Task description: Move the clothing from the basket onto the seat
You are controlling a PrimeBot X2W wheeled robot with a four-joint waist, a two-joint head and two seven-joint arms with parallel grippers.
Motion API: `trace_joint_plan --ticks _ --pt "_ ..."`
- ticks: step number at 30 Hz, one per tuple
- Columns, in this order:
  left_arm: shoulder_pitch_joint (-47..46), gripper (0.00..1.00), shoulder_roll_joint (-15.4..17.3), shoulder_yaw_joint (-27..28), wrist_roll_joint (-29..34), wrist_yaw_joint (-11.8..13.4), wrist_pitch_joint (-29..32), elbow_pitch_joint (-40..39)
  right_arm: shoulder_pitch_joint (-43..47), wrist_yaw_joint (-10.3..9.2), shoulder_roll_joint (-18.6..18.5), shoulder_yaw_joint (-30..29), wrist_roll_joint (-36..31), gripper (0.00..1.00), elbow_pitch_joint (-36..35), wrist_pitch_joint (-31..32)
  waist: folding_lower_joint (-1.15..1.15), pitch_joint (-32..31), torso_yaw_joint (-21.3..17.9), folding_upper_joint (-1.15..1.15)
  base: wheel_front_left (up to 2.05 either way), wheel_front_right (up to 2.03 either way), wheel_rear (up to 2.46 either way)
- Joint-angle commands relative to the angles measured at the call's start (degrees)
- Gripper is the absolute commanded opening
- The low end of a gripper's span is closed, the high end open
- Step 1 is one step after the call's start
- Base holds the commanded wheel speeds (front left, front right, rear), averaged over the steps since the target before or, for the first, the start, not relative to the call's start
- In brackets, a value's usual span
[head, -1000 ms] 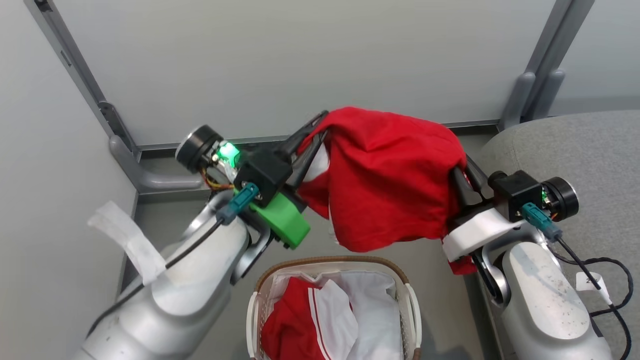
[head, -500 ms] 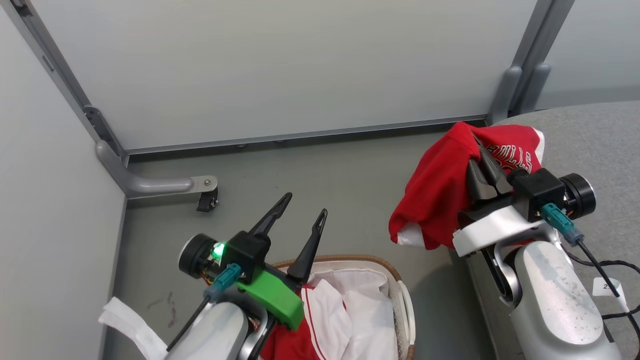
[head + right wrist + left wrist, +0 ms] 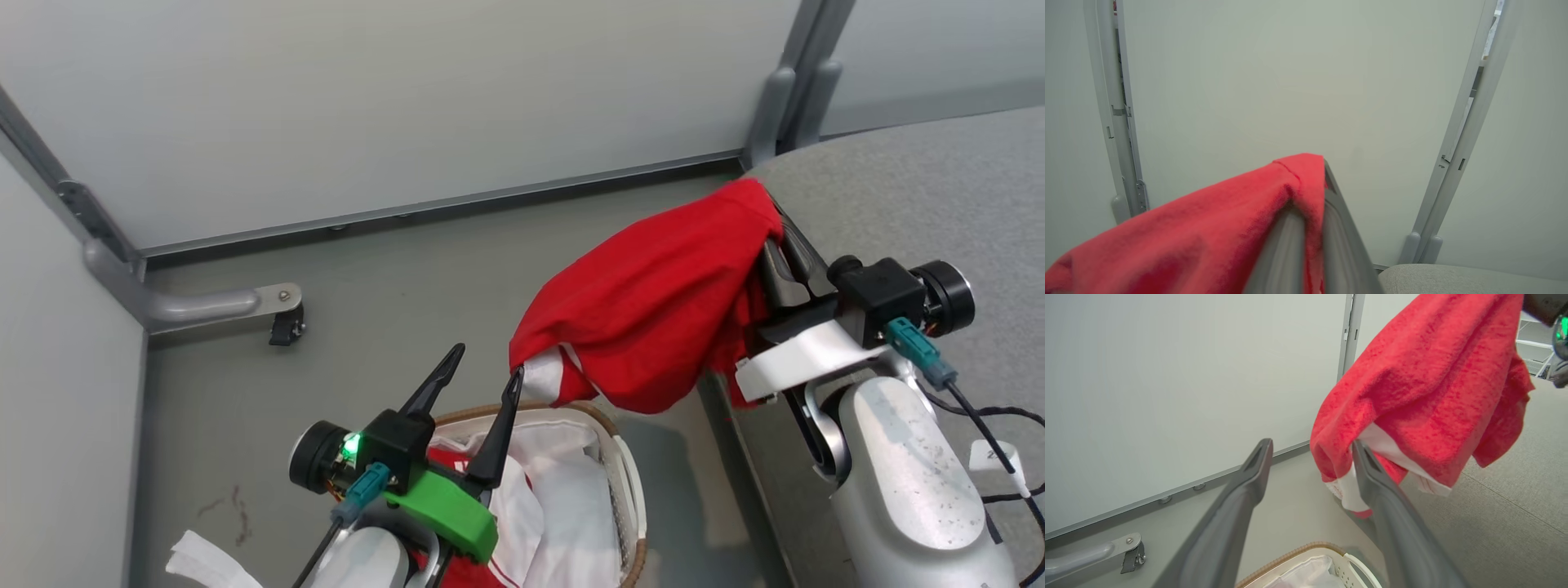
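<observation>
Aloft: white-trimmed red soft garment (image 3: 653,318)

The right gripper (image 3: 780,245) is clamped on it, and it hangs beside the edge of the large grey fabric seat (image 3: 939,188). The left gripper (image 3: 487,359) gapes wide and empty over the brown woven rim of the oval white plastic basket (image 3: 629,482).

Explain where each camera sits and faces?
Head view: on the head, looking down at basket, seat, open left pincer, right pincer gripping the red garment.
Left wrist view: on that wrist, facing along spread fingers toward wall and garment.
Right wrist view: on that wrist, along shut fingers toward the wall.
Shared: all show the garment.
</observation>
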Motion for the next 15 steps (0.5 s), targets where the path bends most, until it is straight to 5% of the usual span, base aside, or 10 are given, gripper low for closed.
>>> trace_joint_plan --ticks 1,15 --pt "0.12 1.0 -0.33 0.37 0.64 -0.18 -0.04 -0.33 -0.83 -0.08 -0.31 -0.18 -0.32 0.0 -0.43 -0.14 0.0 2.17 -3.84 0.0 0.0 0.0 0.0" --pt "-3.35 1.0 0.0 -2.62 2.64 -0.21 -0.04 -3.94 -2.01 -0.08 -0.23 -6.81 -3.47 0.0 -1.13 -0.14 0.0 6.41 -18.14 0.0 0.0 0.0 0.0"
